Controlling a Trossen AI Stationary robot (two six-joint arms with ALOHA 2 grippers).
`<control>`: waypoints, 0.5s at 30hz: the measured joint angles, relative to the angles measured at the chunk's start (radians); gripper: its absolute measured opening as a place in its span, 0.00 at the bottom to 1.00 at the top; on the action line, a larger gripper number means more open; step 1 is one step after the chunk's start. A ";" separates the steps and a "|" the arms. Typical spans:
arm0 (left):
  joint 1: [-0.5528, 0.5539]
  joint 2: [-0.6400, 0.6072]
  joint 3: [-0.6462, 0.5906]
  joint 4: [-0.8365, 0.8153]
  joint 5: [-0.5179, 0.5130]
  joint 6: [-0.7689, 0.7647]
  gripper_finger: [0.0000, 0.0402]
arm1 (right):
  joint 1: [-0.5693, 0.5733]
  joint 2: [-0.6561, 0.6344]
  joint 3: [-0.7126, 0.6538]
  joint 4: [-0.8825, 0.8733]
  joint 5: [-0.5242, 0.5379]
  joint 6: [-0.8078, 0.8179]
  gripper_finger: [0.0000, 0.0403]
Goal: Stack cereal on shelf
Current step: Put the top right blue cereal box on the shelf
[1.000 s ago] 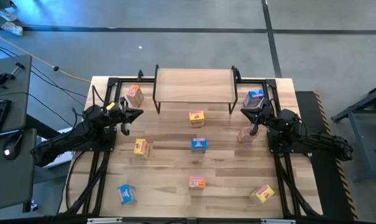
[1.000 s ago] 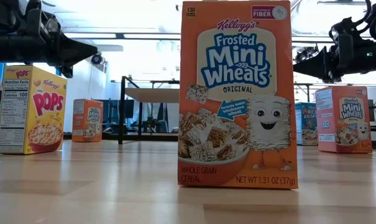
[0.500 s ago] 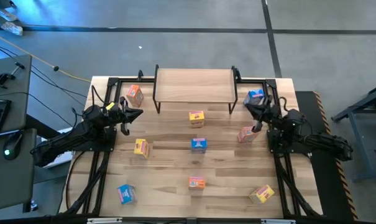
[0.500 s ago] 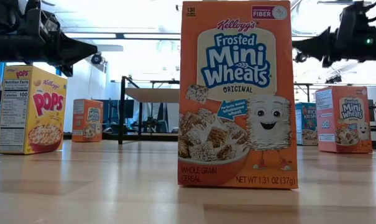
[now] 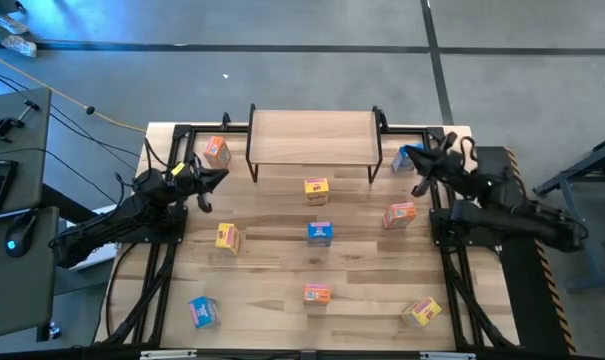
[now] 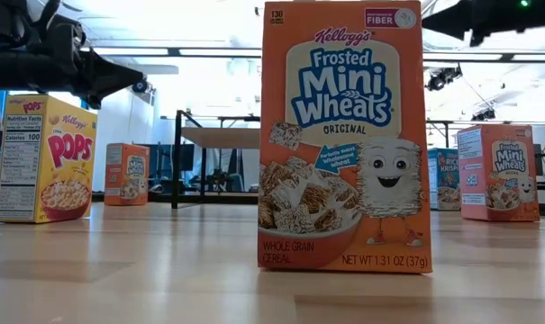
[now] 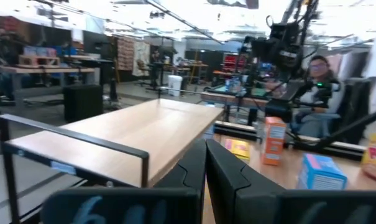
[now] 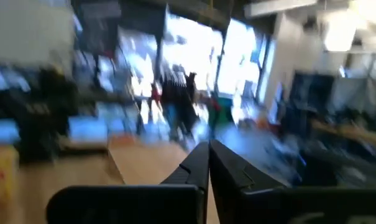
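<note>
Several small cereal boxes stand scattered on the wooden table: an orange one [image 5: 216, 152] left of the shelf, a blue one [image 5: 409, 157] right of it, an orange one [image 5: 399, 215] below that, a big-looking orange one [image 6: 342, 135] nearest the low camera. The shelf [image 5: 312, 138], light wood on black legs, stands at the far edge with nothing on it. My left gripper [image 5: 220, 177] is shut and holds nothing, level, near the shelf's left legs. My right gripper [image 5: 410, 154] is shut and holds nothing, high above the blue box.
More boxes stand about the table: yellow [image 5: 316, 189], blue [image 5: 320, 232], yellow [image 5: 227, 237], blue [image 5: 203, 311], yellow [image 5: 422, 311]. Black arm frames run along both table sides. A seated person [image 7: 318, 68] shows beyond the table.
My right gripper has risen well above the table and gone toward the far edge, from beside the orange box to over the blue box, rolling somewhat; it stays shut. No box has moved.
</note>
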 joint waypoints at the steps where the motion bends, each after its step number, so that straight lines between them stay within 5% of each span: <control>1: 0.000 0.000 0.000 0.000 -0.002 0.001 0.01 | 0.000 0.044 0.048 -0.067 0.038 -0.003 0.00; 6: 0.000 0.000 0.000 0.000 -0.003 0.003 0.01 | -0.001 0.275 0.319 -0.514 0.225 0.037 0.03; 15: 0.001 0.000 0.000 0.002 -0.043 0.048 0.01 | -0.053 0.676 0.743 -1.171 0.239 0.192 0.27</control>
